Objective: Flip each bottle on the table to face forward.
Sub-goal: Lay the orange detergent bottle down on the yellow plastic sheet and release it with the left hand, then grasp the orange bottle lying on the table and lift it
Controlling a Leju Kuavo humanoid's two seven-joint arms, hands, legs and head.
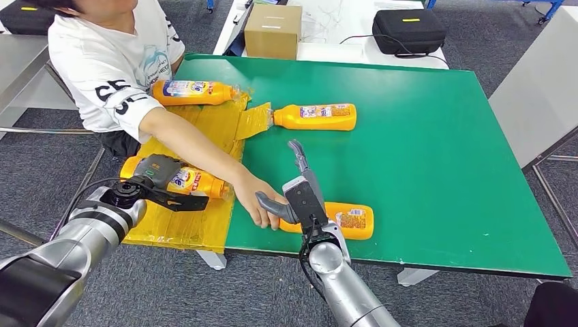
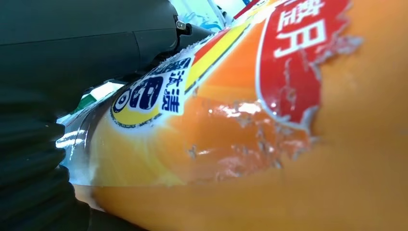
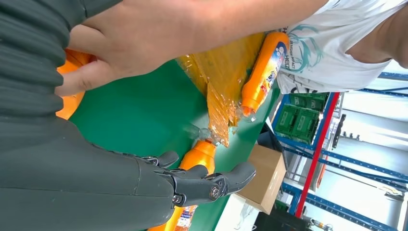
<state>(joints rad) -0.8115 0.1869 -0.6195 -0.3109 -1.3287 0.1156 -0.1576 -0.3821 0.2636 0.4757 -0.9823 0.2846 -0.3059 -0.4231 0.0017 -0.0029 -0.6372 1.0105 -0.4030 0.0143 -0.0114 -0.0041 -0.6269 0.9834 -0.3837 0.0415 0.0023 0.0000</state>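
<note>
Several orange bottles lie on their sides on the green table (image 1: 436, 163). My left hand (image 1: 160, 178) grips one (image 1: 198, 182) on the yellow taped patch at the table's left; its label sits close against the palm in the left wrist view (image 2: 240, 144). My right hand (image 1: 300, 191) hovers open, fingers straight, over the near bottle (image 1: 347, 220). A person's hand (image 1: 255, 199) touches that bottle's neck end beside my thumb (image 3: 159, 33). Two more bottles lie farther off, one at mid table (image 1: 317, 116) and one at the far left (image 1: 194, 92).
A person in a white shirt (image 1: 109, 61) leans in from the left, with an arm across the yellow patch (image 1: 204, 129). Beyond the table's far edge are a cardboard box (image 1: 272, 30) and a black case (image 1: 407, 30). A grey table (image 1: 538, 88) stands to the right.
</note>
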